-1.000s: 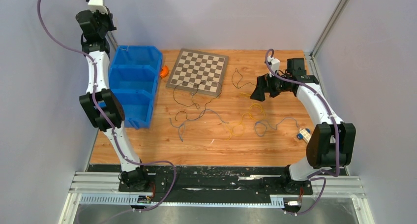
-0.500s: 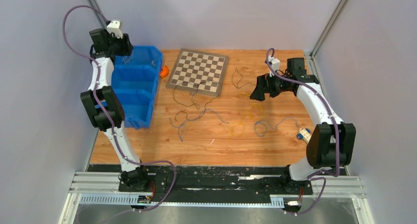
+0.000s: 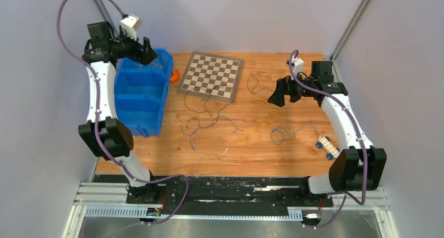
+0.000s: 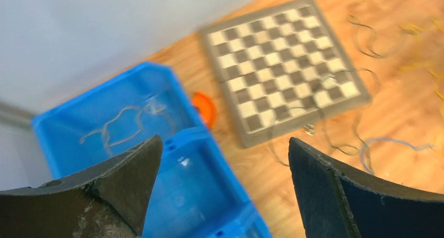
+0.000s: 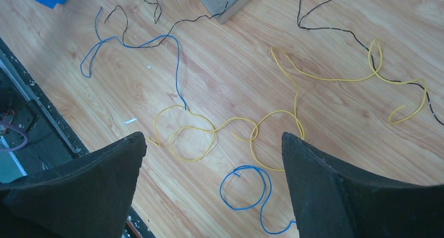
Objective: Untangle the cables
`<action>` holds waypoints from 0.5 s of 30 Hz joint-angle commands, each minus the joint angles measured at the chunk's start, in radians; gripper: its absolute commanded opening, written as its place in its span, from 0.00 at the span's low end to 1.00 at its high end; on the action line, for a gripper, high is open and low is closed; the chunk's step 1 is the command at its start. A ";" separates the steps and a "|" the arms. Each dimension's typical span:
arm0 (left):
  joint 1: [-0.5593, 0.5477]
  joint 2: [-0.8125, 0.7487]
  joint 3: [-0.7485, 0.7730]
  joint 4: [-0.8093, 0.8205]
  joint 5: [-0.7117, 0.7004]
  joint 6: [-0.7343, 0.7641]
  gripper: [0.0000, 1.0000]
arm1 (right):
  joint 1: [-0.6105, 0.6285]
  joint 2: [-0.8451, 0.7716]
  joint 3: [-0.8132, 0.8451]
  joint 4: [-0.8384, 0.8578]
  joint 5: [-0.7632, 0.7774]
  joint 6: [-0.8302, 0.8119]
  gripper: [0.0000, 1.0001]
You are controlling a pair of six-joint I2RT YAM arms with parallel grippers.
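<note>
Gaping empty for sorting, the left gripper [image 4: 224, 143] is held over the blue plastic bin [image 3: 139, 91], the right gripper [image 5: 213, 136] over thin yellow cables [image 5: 191, 160] right of it.

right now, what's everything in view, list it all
table: one, light wood, under everything else
bin: one, blue, with compartments, left side of the table
checkerboard: one, brown and white, far middle
orange object: one, orange, between bin and checkerboard, partly hidden
brick: one, white and blue, near the right edge
cables: several, yellow, blue and dark, spread loose over the middle, some crossing
cable in bin: one, pale, far compartment of the bin
left gripper: one, black, jaws open, above the bin's far compartment
right gripper: one, black, jaws open, above the cables on the right
</note>
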 commanded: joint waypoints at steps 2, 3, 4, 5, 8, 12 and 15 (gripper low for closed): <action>-0.219 -0.133 -0.215 -0.178 0.069 0.170 0.94 | -0.006 -0.030 -0.016 0.000 0.003 0.036 1.00; -0.278 -0.139 -0.248 -0.159 0.049 0.169 0.91 | -0.006 -0.028 -0.016 0.000 0.008 0.043 1.00; -0.315 -0.144 -0.303 -0.146 0.008 0.160 0.90 | -0.005 -0.026 -0.017 0.001 0.013 0.050 1.00; -0.375 -0.143 -0.327 -0.119 -0.012 0.152 0.88 | -0.006 -0.026 -0.018 0.001 0.016 0.056 1.00; -0.467 -0.125 -0.433 -0.017 -0.133 0.077 0.85 | -0.007 -0.020 -0.023 0.000 0.008 0.073 1.00; -0.511 -0.026 -0.396 0.061 -0.288 0.053 0.85 | -0.007 -0.012 -0.031 0.002 -0.003 0.084 1.00; -0.510 0.131 -0.242 -0.007 -0.378 0.136 0.83 | -0.006 0.002 -0.030 0.002 -0.012 0.086 1.00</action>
